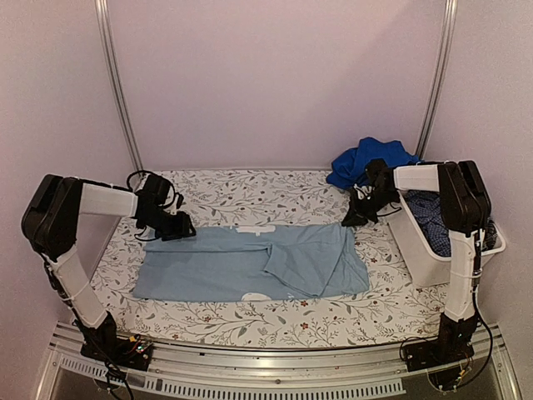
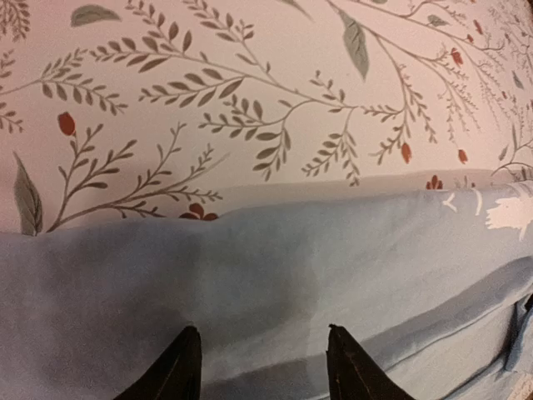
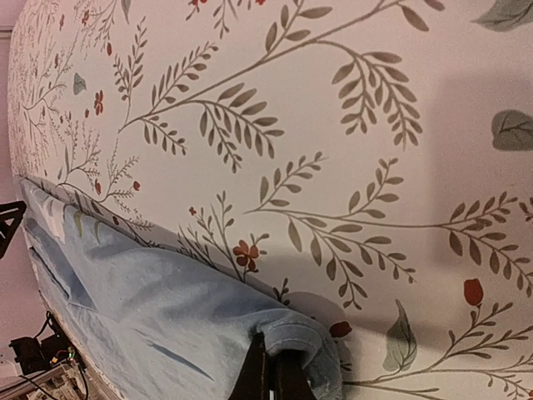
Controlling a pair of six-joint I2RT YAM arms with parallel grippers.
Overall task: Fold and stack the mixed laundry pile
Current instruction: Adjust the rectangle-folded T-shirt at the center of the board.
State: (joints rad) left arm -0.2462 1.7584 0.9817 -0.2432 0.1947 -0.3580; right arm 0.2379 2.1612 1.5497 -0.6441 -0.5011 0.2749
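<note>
The pale blue garment (image 1: 250, 262) lies spread flat in the middle of the bench, on the leaf-patterned cover (image 1: 250, 196). Its right half is folded over itself, so a diagonal edge runs across it.

The left pincer (image 1: 179, 227) is at the far left corner of this garment. In the left wrist view its two dark fingers (image 2: 179, 371) stand apart over the blue cloth, close to the far hem. The pincer is open and nothing is between the fingers except the flat cloth under them. I cannot tell if the tips touch the cloth.

The right pincer (image 1: 353, 218) is at the far right corner of the same garment. In the right wrist view its fingers are pressed together, and the corner of the cloth is bunched up around the tips, so it is closed on the pale blue garment.

The royal blue garment (image 1: 366, 160) lies in a heap at the far right corner of the bench, behind the right arm. The white tub (image 1: 416, 258) stands at the right edge, just beside the pale blue garment. A dark check garment (image 1: 431, 218) lies inside the tub.
</note>
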